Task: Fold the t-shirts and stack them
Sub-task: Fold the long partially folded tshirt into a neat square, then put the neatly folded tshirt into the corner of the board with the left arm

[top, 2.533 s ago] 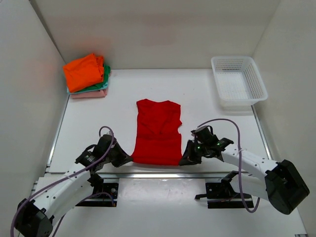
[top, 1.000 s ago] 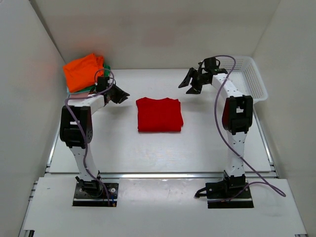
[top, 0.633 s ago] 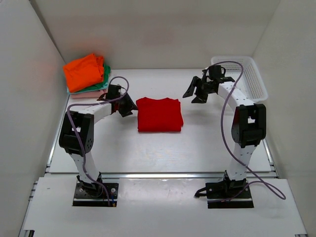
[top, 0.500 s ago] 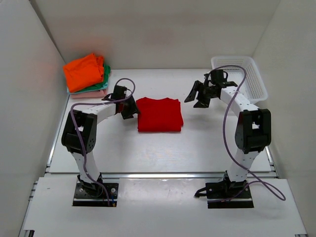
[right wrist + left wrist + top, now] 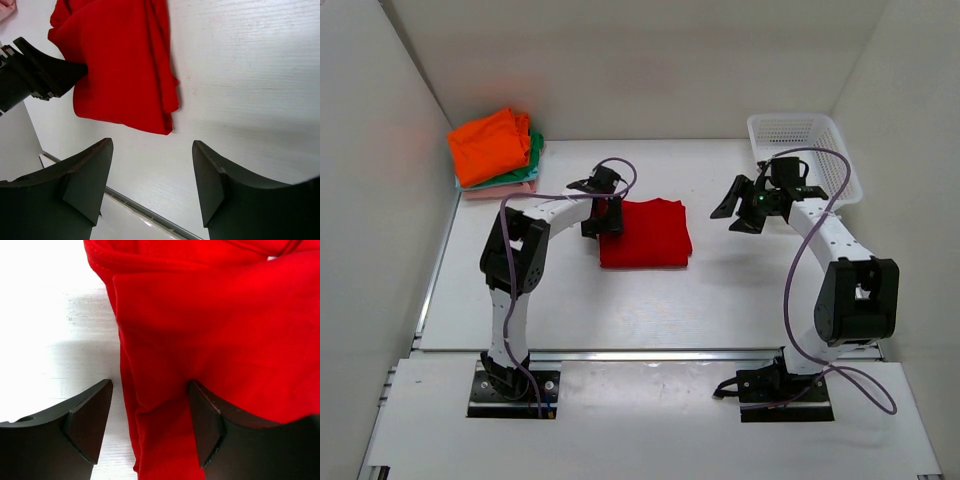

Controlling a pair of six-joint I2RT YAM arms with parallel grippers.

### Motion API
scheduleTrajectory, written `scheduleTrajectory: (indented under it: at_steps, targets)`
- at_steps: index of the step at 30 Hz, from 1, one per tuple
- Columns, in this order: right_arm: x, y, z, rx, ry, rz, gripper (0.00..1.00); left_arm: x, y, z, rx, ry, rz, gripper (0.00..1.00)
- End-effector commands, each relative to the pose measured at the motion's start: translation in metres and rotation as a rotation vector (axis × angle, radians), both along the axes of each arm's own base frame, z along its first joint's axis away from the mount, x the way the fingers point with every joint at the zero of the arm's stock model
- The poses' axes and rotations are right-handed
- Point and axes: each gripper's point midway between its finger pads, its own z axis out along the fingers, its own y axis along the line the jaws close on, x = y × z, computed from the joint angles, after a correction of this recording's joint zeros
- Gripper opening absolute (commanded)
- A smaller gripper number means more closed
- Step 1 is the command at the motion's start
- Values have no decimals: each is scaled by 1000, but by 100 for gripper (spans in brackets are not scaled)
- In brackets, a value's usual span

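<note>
Straddling left gripper (image 5: pixel 150 400): fingers spread across edge of folded bright red cloth t-shirt (image 5: pixel 225 340).
Right gripper (image 5: pixel 151 145): fingers spread apart.

- Lying flat and matte white, showing faint wood-grain streaks: table (image 5: pixel 740 300).
- Closing in the space on three sides with plain white panels: back wall (image 5: pixel 640 70), left wall (image 5: pixel 370 250), right wall (image 5: pixel 920 150).
- Running along the table's near edge, glinting silver: metal rail (image 5: pixel 650 355).
- Sitting in the far right corner, near the right wall: white mesh basket (image 5: pixel 790 119).
- Falling evenly from above, leaving soft grey shadows on the table.
</note>
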Motion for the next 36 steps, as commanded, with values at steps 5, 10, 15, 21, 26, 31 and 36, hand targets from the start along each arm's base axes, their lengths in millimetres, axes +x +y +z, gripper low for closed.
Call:
scheduleTrajectory:
  at_steps: [5, 10, 15, 21, 26, 31, 36]
  targets:
    - [2, -8, 25, 27, -90, -25, 62, -22, 26, -25, 105, 168, 19, 59]
    - [6, -10, 34, 33, -121, -36, 62, -22, 22, -26, 171, 210, 1, 43]
    - [7, -13, 39, 45, -132, -38, 62, -16, 21, -24, 109, 219, 0, 0]
    - [0, -22, 38, 51, -127, -51, 61, 23, 56, 27, 82, 91, 50, 0]
    - [-2, -19, 43, 64, -134, -38, 61, 72, 88, 94, 153, -92, 65, 0]
    - [-4, -10, 46, 76, -128, -2, 61, 111, 112, 143, 258, -239, 99, 0]
    - [-7, 6, 52, 119, -133, 33, 61, 145, 134, 181, 327, -365, 135, 0]
